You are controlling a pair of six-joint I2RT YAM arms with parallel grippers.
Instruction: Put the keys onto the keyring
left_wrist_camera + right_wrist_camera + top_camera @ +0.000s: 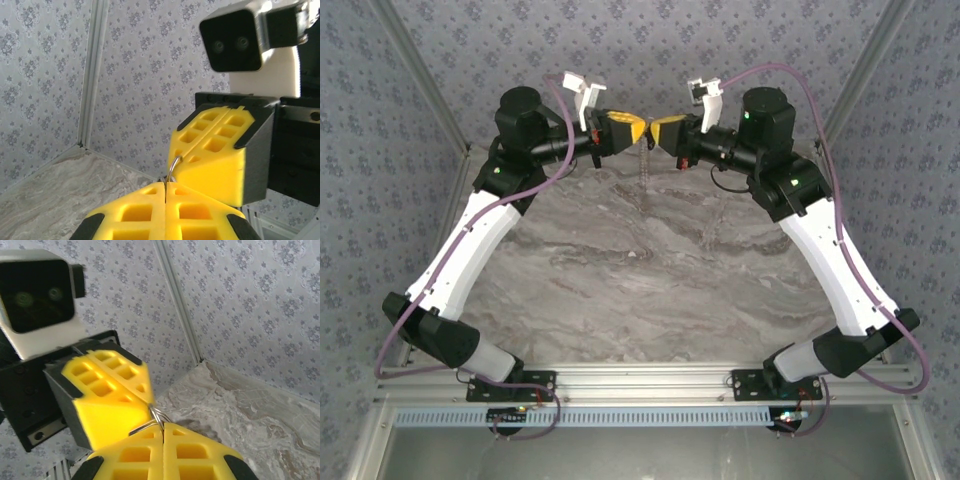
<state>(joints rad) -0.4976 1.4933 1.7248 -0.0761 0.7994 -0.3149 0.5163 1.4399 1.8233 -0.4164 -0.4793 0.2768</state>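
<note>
Yellow waffle-padded left pincer [165, 188] and right pincer [163, 428] both clamp the thin grey wire keyring [171, 167].

Both arms reach up and inward from their bases, elbows out wide, forearms bent toward the middle at the far end of the table. The left pincer [639, 131] and right pincer [658, 130] meet tip to tip, held up off the table. Each has its yellow jaws pressed flat together, the left nipping the keyring [172, 167] wire at its seam.
</note>
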